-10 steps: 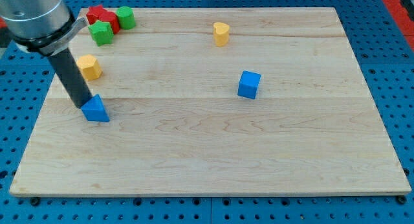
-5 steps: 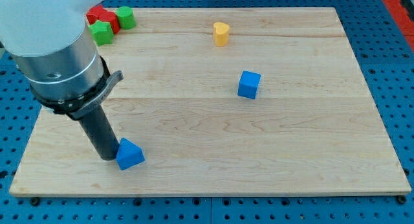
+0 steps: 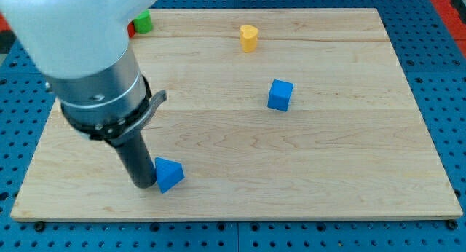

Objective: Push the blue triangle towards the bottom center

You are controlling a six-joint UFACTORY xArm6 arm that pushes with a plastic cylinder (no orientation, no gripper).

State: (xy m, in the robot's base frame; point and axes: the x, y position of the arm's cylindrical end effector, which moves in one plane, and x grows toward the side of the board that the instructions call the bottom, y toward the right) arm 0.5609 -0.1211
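The blue triangle point(image 3: 169, 174) lies on the wooden board point(image 3: 291, 164) near its bottom edge, left of centre. My tip point(image 3: 143, 184) stands on the board right against the triangle's left side. The dark rod rises from there to the large grey arm body at the view's upper left, which hides the board's top left part.
A blue cube point(image 3: 280, 95) sits right of the board's centre. A yellow block point(image 3: 249, 38) stands near the top edge, centre right. A green block point(image 3: 143, 21) and a sliver of a red block point(image 3: 132, 28) show at the top left, partly behind the arm.
My tip and the blue triangle have moved down and to the right, from the board's left edge towards the bottom. The arm now covers the yellow block and red and green blocks at top left.
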